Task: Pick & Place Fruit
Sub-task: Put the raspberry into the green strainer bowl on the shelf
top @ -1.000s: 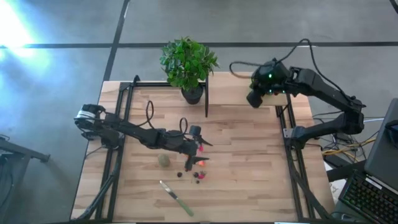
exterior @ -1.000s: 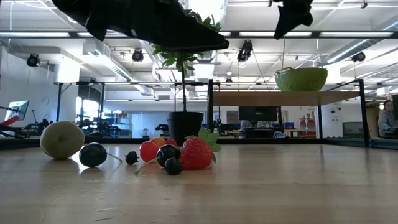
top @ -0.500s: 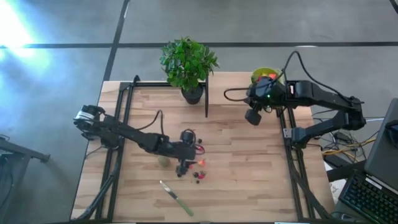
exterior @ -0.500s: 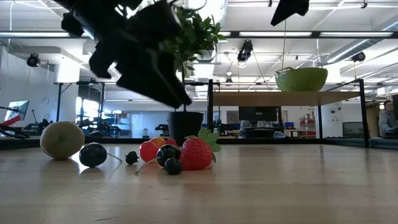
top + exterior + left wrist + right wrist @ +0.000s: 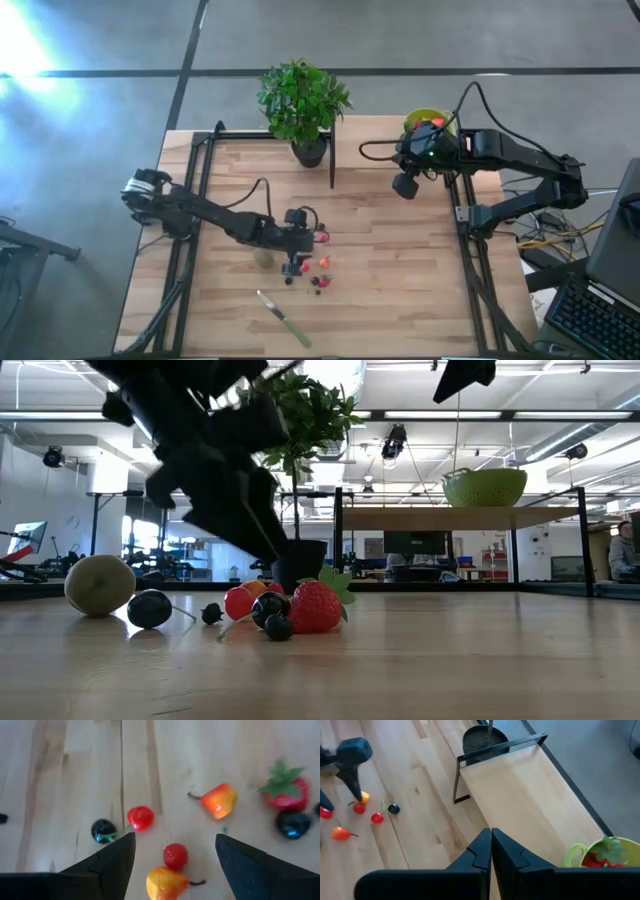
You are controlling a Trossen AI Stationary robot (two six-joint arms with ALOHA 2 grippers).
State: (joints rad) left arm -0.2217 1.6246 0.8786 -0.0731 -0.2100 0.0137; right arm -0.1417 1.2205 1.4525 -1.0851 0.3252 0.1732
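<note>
The small toy fruits lie in a loose cluster on the light wooden slatted desk, toward its middle-front. In the low view the cluster includes a red strawberry with a green leaf cap, several dark berries and a dull-green kiwi-like ball at one end. The left wrist view shows a red cherry on a green stem, and a small red berry right against one of two orange-yellow pear-shaped fruits on the wood.

The left gripper hangs directly over the cluster, jaws released and spread, with the small red berry and one orange-yellow fruit between them; no contact is visible.

The right gripper is raised near the desk's far right side, jaws clenched and grasping nothing. Beside it stands a lime-green round bowl holding red fruit. A potted green plant stands at the far edge. A green-handled knife lies near the front edge.
</note>
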